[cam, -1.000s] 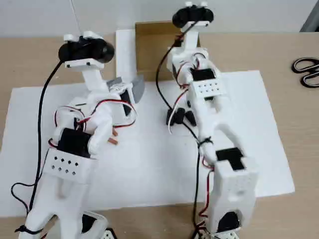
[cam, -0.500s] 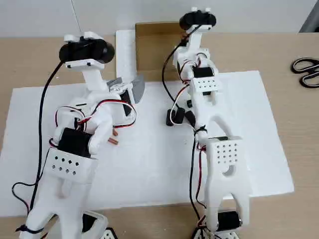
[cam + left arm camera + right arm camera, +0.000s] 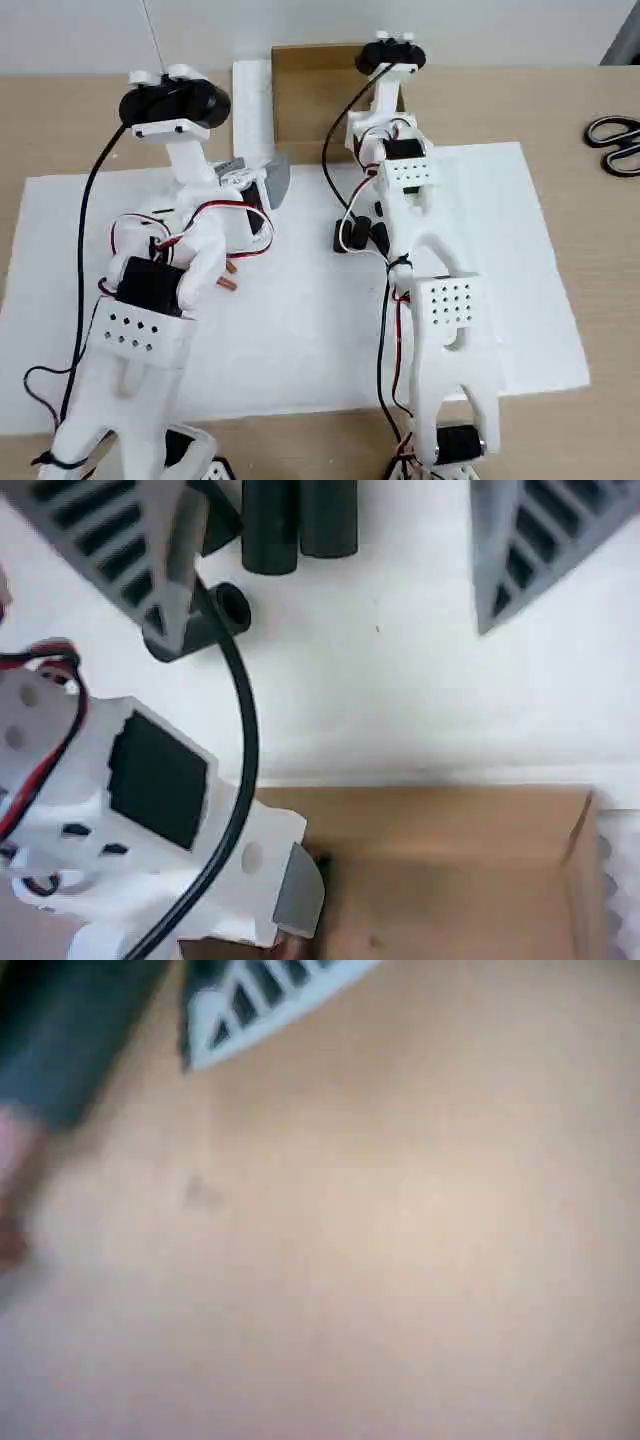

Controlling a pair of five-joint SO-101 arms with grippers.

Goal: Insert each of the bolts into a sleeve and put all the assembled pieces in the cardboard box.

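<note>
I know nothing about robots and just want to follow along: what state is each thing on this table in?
Left arm's grey ribbed fingers: spread open, empty.
Brown cardboard box: open on top, right arm extended to it.
Black tube-shaped sleeves: lying on their sides on the white foam sheet, hollow end showing on one.
Small copper-coloured bolts: lying loose on the sheet, not in sleeves.

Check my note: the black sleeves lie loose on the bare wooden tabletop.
Not quite. The black sleeves lie loose on the white sheet that covers the table, not on bare wood. The high view shows it.
</note>
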